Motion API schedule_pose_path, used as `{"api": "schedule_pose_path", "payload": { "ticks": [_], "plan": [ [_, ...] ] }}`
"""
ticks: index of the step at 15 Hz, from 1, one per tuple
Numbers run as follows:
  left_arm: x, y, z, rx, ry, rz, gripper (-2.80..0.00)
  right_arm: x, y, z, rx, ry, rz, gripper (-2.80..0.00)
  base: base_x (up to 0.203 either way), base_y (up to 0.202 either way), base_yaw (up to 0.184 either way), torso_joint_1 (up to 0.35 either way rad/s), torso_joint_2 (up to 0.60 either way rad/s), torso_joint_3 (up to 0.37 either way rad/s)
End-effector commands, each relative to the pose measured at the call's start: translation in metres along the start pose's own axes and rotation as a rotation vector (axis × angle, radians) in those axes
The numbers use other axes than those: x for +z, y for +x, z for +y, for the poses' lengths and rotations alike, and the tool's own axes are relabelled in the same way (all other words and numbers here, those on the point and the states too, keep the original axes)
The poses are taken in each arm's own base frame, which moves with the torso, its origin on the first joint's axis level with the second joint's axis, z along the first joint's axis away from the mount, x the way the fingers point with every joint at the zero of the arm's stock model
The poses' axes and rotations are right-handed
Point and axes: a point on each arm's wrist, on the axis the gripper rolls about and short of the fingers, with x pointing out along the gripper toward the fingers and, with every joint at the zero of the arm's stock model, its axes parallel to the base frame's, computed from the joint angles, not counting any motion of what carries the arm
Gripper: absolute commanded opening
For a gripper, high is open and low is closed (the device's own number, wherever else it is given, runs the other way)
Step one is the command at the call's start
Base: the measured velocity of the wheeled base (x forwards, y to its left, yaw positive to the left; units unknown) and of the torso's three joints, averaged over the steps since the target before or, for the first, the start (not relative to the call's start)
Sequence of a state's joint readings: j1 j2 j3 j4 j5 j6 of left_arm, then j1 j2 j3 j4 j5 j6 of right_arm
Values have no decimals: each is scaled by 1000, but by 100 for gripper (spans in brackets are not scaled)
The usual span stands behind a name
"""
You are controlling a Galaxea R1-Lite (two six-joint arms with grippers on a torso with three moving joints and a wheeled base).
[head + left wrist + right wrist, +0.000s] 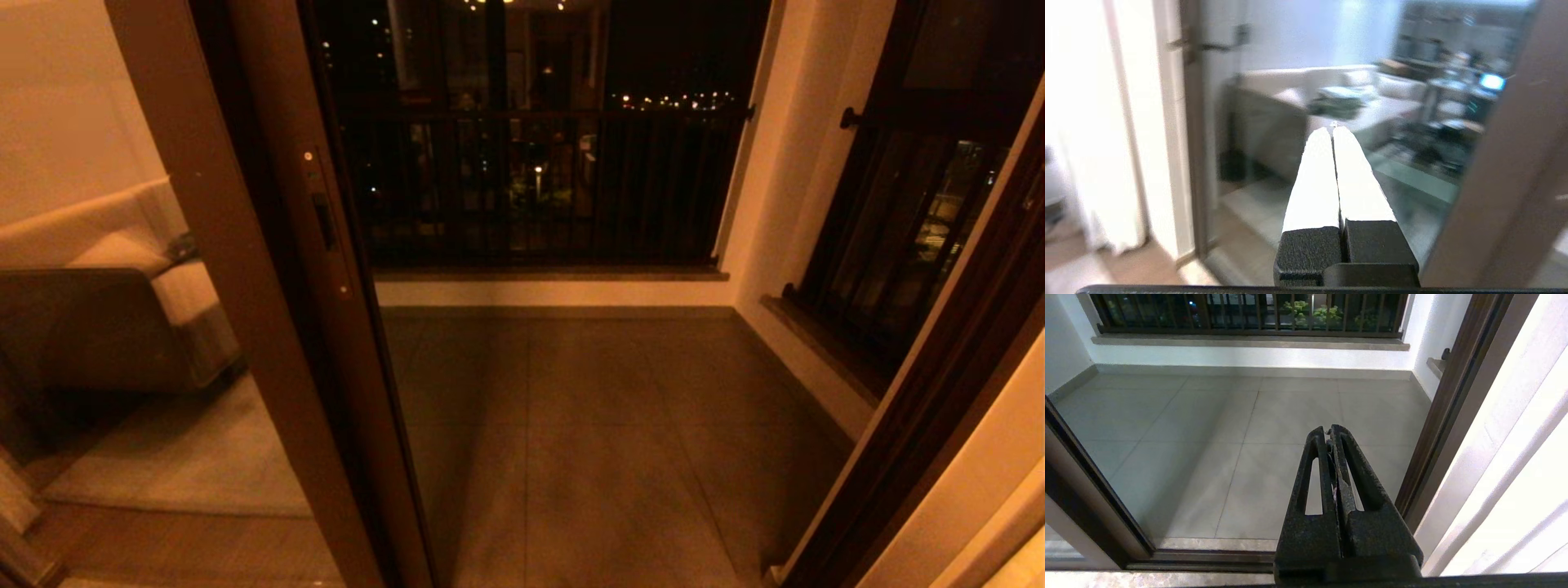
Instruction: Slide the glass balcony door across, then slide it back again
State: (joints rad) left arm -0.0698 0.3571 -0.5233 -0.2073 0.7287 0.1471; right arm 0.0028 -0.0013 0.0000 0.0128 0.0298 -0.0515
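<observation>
The glass balcony door (237, 310) stands at the left of the head view. Its brown stile runs from top to floor and carries a narrow dark handle slot (325, 222). To the right of the stile the doorway is open onto the balcony floor (588, 441). Neither gripper shows in the head view. My left gripper (1332, 129) is shut on nothing and points at the door's glass (1274, 134), with the brown stile (1511, 183) beside it. My right gripper (1329, 429) is shut and empty, and hangs over the floor track (1208, 559) in the open doorway.
A dark railing (539, 188) closes the balcony's far side, and a barred window (906, 237) sits in the right wall. The fixed door frame (922, 416) bounds the opening on the right. A sofa (106, 310) shows in the door's glass.
</observation>
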Motion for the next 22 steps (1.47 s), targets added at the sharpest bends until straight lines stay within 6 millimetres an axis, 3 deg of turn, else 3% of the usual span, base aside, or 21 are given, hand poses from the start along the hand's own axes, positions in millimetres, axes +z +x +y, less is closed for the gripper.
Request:
{"api": "schedule_pose_path", "payload": {
  "ticks": [1,3,6,9,13,22],
  "plan": [
    [-22,-31,21,61,-56,-72,-280,0,0,0,1,-1,1,-280,0,0,0,0,0,0],
    [-64,-30,13,35,-35,-33,-280,0,0,0,1,-1,2,-280,0,0,0,0,0,0],
    [-116,-43,8,-300,3,-56,-280,0,0,0,1,-1,2,-280,0,0,0,0,0,0],
    [-153,-47,-2,-664,14,140,-280,0,0,0,1,-1,1,-280,0,0,0,0,0,0],
    [-162,-49,-2,-690,13,229,-280,0,0,0,1,-1,1,-280,0,0,0,0,0,0],
    [-161,-49,-2,-674,-33,233,-280,0,0,0,1,-1,1,-280,0,0,0,0,0,0]
  ]
}}
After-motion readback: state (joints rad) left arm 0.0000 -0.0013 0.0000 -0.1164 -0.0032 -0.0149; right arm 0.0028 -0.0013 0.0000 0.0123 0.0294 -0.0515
